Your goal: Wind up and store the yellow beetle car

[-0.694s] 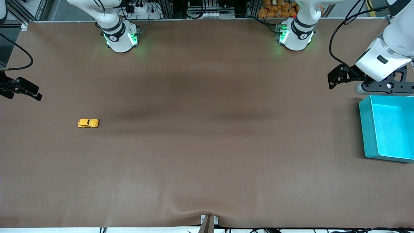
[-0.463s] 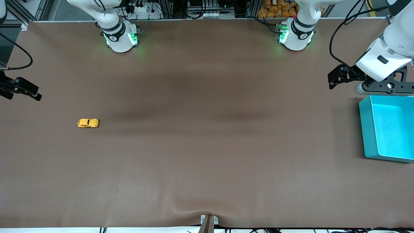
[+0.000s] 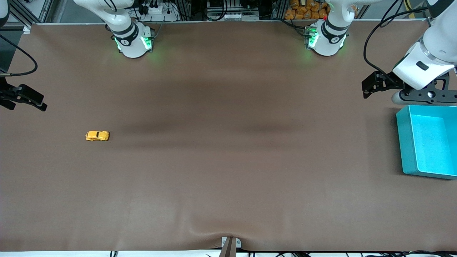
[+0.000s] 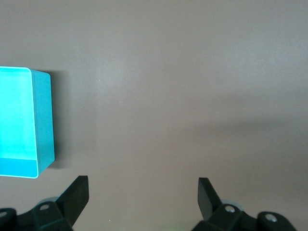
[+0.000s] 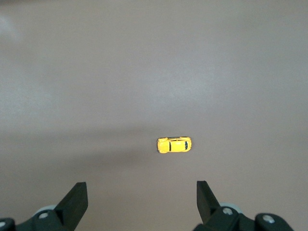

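Almost nothing has moved since the earlier frames: only the right gripper (image 3: pixel 34 101), at the right arm's end of the tabletop (image 3: pixel 228 171), is seen to have shifted very slightly, while the yellow beetle car (image 3: pixel 97 135) and the teal bin (image 3: pixel 405 142) lie as they did

In the front view, the car is found on its wheels on bare tabletop, toward the right arm's end and well apart from the bin at the left arm's end. The left gripper (image 3: pixel 371 87) is held above the tabletop just beside the bin, waiting

In the left wrist view, the left gripper (image 4: pixel 143 192) is shown spread wide and empty, a corner of the bin (image 4: pixel 43 120) in sight

In the right wrist view, the right gripper (image 5: pixel 142 195) is likewise spread wide with nothing held, the car (image 5: pixel 174 144) ahead of it and untouched. The approach is probably best made by centring the fingers across the car's narrow body before descent, so that the wheels stay on the tabletop for winding
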Motion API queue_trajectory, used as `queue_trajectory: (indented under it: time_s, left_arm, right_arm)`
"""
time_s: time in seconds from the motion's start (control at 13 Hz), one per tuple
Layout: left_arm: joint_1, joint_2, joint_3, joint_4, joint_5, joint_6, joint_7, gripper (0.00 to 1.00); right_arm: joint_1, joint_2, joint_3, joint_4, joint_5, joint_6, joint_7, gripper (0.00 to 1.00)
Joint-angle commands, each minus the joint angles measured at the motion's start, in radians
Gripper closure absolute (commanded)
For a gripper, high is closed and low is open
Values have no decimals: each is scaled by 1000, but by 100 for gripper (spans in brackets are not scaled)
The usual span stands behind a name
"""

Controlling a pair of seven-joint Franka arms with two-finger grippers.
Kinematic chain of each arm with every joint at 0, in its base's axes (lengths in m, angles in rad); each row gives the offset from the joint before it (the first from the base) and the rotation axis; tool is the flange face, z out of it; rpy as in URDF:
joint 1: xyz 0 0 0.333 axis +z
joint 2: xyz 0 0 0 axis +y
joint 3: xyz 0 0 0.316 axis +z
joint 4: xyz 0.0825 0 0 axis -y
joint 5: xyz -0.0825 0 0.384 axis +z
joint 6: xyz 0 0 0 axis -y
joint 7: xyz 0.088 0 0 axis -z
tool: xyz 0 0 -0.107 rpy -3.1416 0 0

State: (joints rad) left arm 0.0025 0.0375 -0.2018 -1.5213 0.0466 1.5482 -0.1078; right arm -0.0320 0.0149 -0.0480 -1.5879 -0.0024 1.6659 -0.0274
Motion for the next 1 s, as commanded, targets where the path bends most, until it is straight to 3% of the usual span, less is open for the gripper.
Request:
queue_trajectory:
  time_s: [0.0, 0.31, 0.46, 0.54, 0.93]
  left_arm:
    - [5, -7, -4, 3, 1, 9, 19, 0]
    - [7, -5, -4, 0, 3, 4, 19, 0]
    - [7, -2, -2, 0, 3, 3, 19, 0]
    - [5, -2, -4, 0, 3, 0, 19, 0]
    - [5, -2, -4, -3, 3, -5, 19, 0]
  right_arm:
    - [4, 19, -7, 20, -7, -15, 18, 0]
    - [0, 26, -9, 17, -10, -31, 18, 0]
    - [0, 54, -10, 19, -21, -57, 104, 0]
    - [-3, 127, -9, 23, -15, -66, 274, 0]
    - [-25, 143, -10, 17, -8, -64, 326, 0]
